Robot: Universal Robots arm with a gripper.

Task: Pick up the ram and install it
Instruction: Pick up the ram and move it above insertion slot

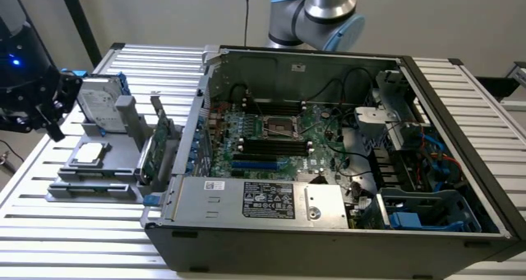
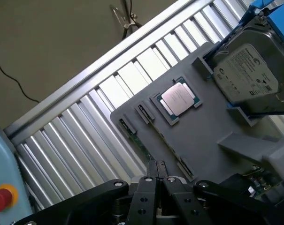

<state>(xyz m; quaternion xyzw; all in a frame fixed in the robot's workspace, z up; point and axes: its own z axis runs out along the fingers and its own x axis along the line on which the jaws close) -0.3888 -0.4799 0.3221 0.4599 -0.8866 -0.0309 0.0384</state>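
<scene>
The gripper (image 2: 157,165) hangs over the near edge of the grey holder (image 2: 212,154) on the slatted tabletop (image 2: 85,126), its fingers (image 2: 151,174) pressed together and gripping nothing. Just beneath the fingertips, a thin green strip standing on edge in the holder's outer slot looks to be the ram (image 2: 141,145). The processor chip (image 2: 178,100) and hard drive (image 2: 247,70) sit further along the holder, and the open computer case (image 1: 329,138) stands beside it.
</scene>
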